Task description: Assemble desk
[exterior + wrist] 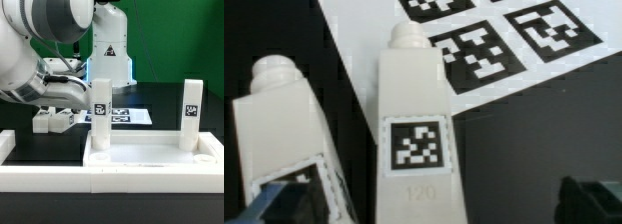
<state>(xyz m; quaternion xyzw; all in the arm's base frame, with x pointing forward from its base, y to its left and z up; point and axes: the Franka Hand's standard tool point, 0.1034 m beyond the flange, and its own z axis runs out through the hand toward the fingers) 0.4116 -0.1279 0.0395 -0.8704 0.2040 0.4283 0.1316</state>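
The desk's tabletop panel lies flat on the black table with its rim up. Its long axis runs across the exterior view, on the near side of the marker board. Two upright legs stand at the panel's corners nearest that board. One upright leg is at the exterior view's left and the other upright leg is at its right. Both have their long axes vertical and show a black-and-white square tag to the camera.

Two more legs lie loose on the table, to the exterior view's left of the marker board. In the wrist view the nearer loose leg points its rounded peg end toward the marker board, tag face up. Faint raised marks under its tag read "120". The second loose leg lies just beside it and roughly parallel.

The gripper is spread wide and grasps nothing. One dark fingertip is on each side of the nearer loose leg, clear of it.

The marker board carries only square tags. A white border rail runs along the table's near edge.
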